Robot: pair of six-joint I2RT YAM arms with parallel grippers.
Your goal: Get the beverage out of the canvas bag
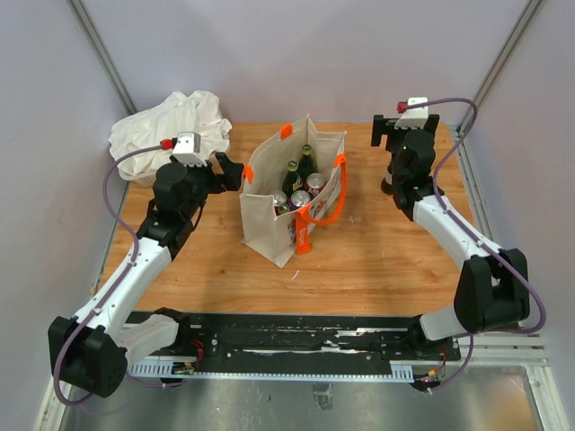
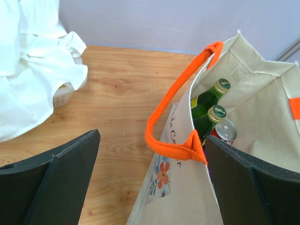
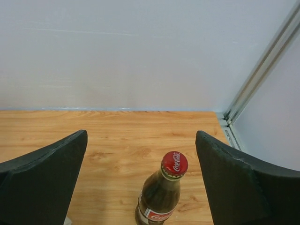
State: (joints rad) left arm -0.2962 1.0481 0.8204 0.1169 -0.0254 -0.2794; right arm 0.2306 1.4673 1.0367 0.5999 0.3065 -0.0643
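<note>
The cream canvas bag (image 1: 269,220) with orange handles (image 1: 325,208) stands open mid-table. Inside it are two green bottles (image 1: 301,169) and several cans (image 1: 314,184). My left gripper (image 1: 232,172) is open at the bag's left side. In the left wrist view its fingers straddle the bag wall (image 2: 187,197) and one orange handle (image 2: 164,122), with green bottles (image 2: 208,101) and a can (image 2: 225,131) beyond; the left gripper (image 2: 152,138) holds nothing. My right gripper (image 1: 404,135) hangs open at the back right. Below the right gripper (image 3: 141,135) a red-capped cola bottle (image 3: 161,199) stands upright on the wood, untouched.
A white cloth heap (image 1: 175,121) lies at the back left corner over a white basket (image 2: 63,96). The back wall and a metal frame post (image 3: 255,77) run close behind the cola bottle. The table's right edge (image 1: 472,193) is near the right arm.
</note>
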